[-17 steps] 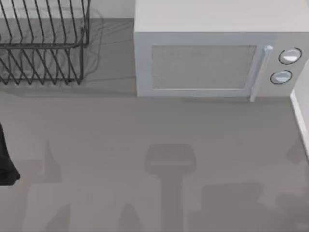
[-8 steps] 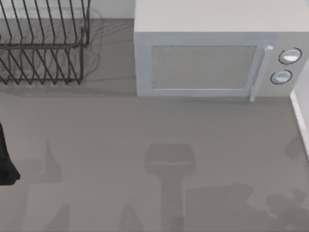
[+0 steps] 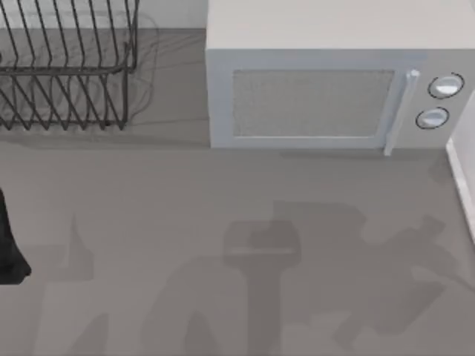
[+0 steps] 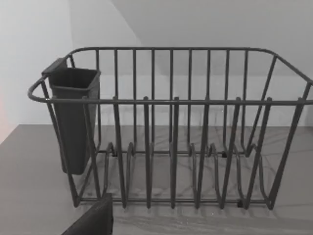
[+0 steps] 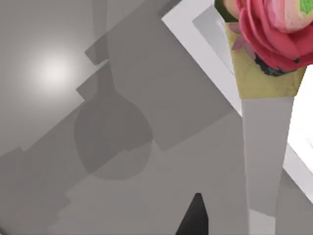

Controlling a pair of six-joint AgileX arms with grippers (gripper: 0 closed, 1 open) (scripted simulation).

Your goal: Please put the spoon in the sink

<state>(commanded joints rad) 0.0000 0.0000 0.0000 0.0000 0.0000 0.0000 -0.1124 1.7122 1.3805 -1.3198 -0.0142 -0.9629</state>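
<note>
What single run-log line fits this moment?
scene: dish rack, microwave on counter | spoon: unseen | sink rim: beside counter

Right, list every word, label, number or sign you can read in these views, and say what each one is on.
No readable text in any view.
Microwave: its two round knobs bear no legible marks, and the door is blank.
Dish rack and its dark cutlery cup: no label.
Cupcake: pink frosting and a plain wrapper, no print.
Counter: shadows, no writing.
</note>
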